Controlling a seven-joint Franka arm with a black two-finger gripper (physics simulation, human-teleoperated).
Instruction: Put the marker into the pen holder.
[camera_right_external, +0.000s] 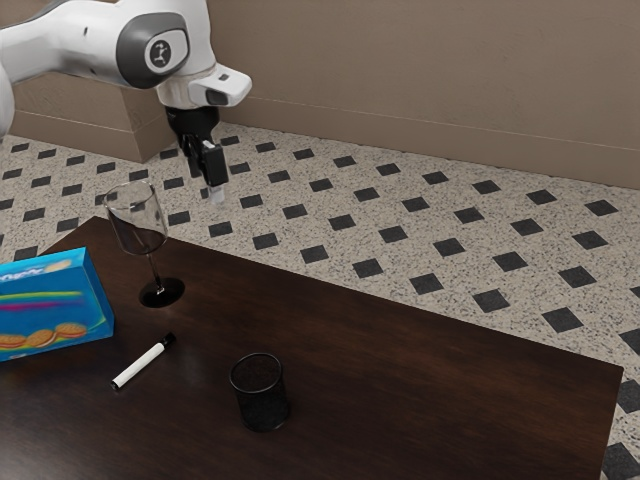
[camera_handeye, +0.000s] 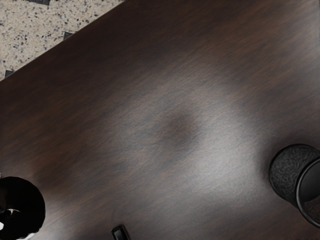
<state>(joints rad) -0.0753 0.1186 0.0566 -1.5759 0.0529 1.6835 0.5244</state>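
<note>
Gripper above counter; cannot tell whether wide or narrow. Marker lying on counter between box and holder. Holder upright, glass upright near marker.

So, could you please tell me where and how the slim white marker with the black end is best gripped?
I'd take the slim white marker around its middle, the black claw coming straight down and closing across its narrow width: it lies flat on the dark wooden table, long and thin, with nothing on top of it.
</note>
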